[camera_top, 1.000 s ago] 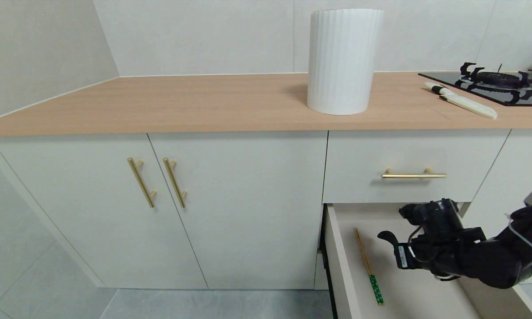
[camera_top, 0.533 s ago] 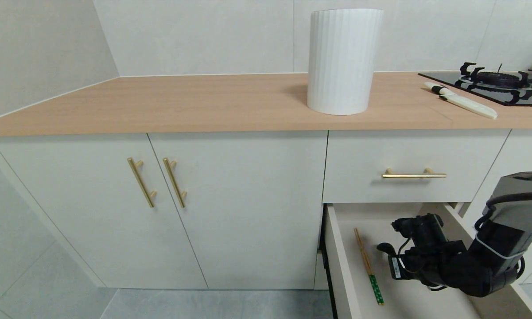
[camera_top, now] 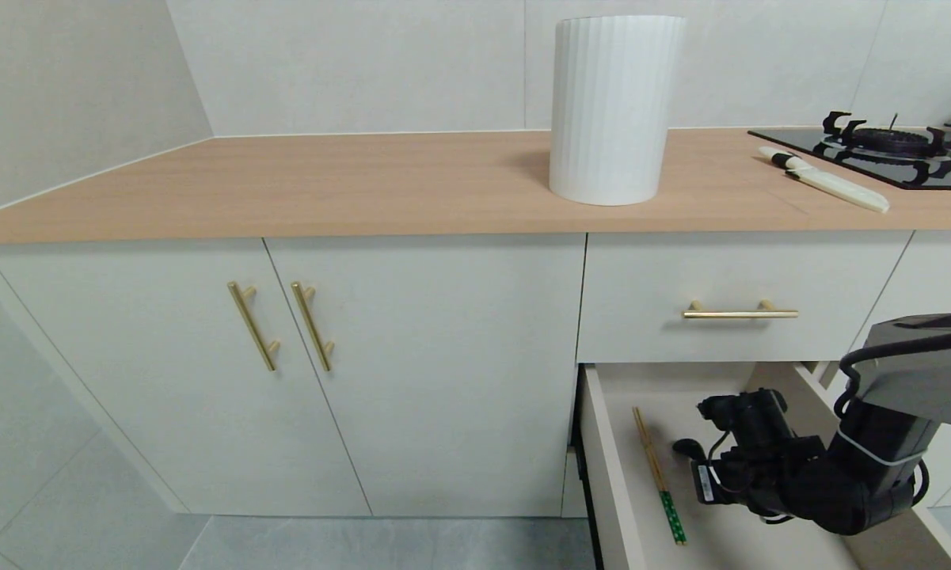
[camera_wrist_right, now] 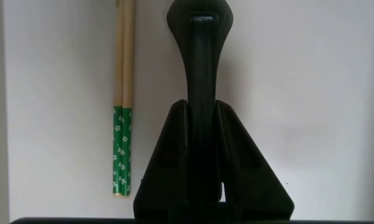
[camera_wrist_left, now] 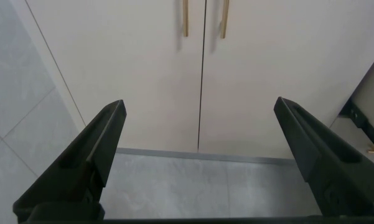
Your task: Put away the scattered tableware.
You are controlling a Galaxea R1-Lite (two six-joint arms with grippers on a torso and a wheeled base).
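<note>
Head view, drawer: here's the drawer (camera_top: 602,443), pulled out low on the right under the surface (camera_top: 364,182). Its left wall runs just beside the chopsticks (camera_top: 657,479).
Head view, open room: a strip of bare drawer bottom lies between the chopsticks and the spoon (camera_top: 685,448).
Head view, on top: a white ribbed canister (camera_top: 614,111) and a knife (camera_top: 827,180) stand well apart on the surface.
Head view, right end effector (camera_top: 706,469): down inside the drawer, pinching the black spoon, bowl pointing toward the chopsticks.
Left wrist view, left end effector (camera_wrist_left: 199,109): spread wide, nothing between the fingers. It faces the closed cabinet doors (camera_wrist_left: 267,74) above the grey floor (camera_wrist_left: 174,186).
Right wrist view, chopsticks (camera_wrist_right: 123,93): a pale wooden pair with green patterned ends, lying flat and side by side.
Right wrist view, spoon (camera_wrist_right: 199,25): slim and black with a rounded tip, clamped between the pressed fingers (camera_wrist_right: 174,134). It runs parallel to the chopsticks, near but apart.
Right wrist view, contact: whether the spoon touches the drawer bottom, I cannot tell.
</note>
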